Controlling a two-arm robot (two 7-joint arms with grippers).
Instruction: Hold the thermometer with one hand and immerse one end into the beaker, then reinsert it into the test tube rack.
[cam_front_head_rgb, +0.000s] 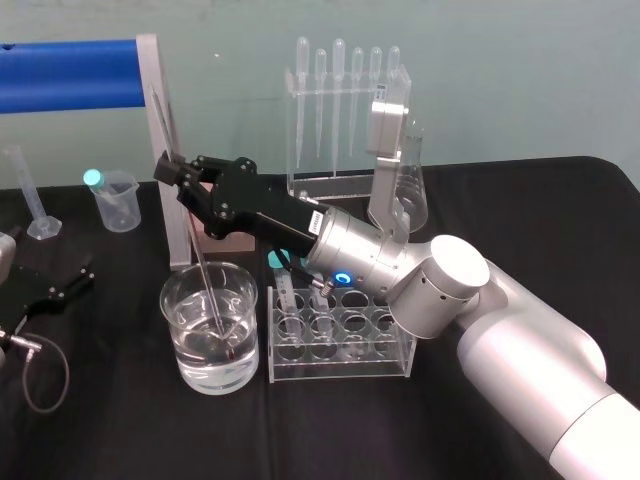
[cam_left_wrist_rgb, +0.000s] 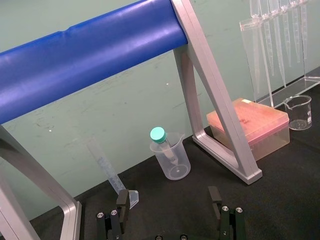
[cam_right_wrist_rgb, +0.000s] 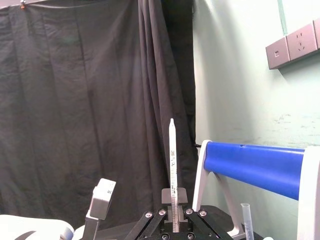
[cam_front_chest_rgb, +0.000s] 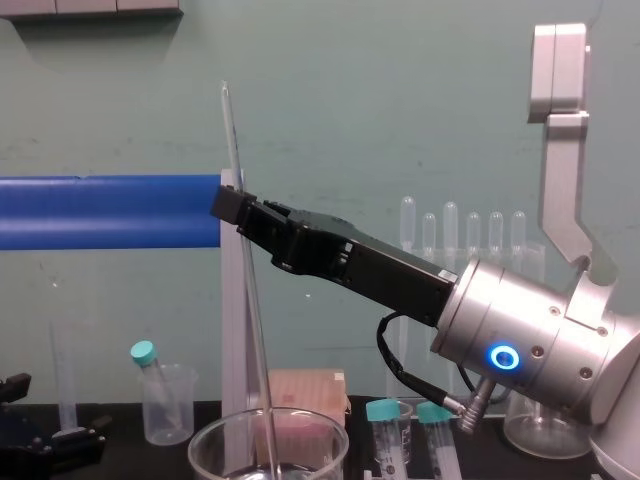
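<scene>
My right gripper (cam_front_head_rgb: 176, 176) is shut on the thermometer (cam_front_head_rgb: 203, 265), a long thin glass rod held steeply, its top leaning toward the far left. Its lower end dips into the water of the large clear beaker (cam_front_head_rgb: 180, 340) at the front left. From the chest, the thermometer (cam_front_chest_rgb: 232, 140) runs up past the gripper (cam_front_chest_rgb: 230, 207) and down into the beaker (cam_front_chest_rgb: 205, 440). In the right wrist view the rod (cam_right_wrist_rgb: 172, 150) stands between the closed fingers (cam_right_wrist_rgb: 173, 192). The clear test tube rack (cam_front_head_rgb: 340, 365) sits just right of the beaker. My left gripper (cam_left_wrist_rgb: 168, 199) rests open at the table's left.
A blue bar on a silver frame (cam_front_head_rgb: 160, 150) stands behind the beaker. A pipette stand (cam_front_head_rgb: 345, 120), a conical flask (cam_front_head_rgb: 410, 190), a pink box (cam_left_wrist_rgb: 250, 125) and a small plastic beaker holding a teal-capped tube (cam_front_head_rgb: 115, 200) line the back. Capped tubes (cam_front_chest_rgb: 385, 430) stand in the rack.
</scene>
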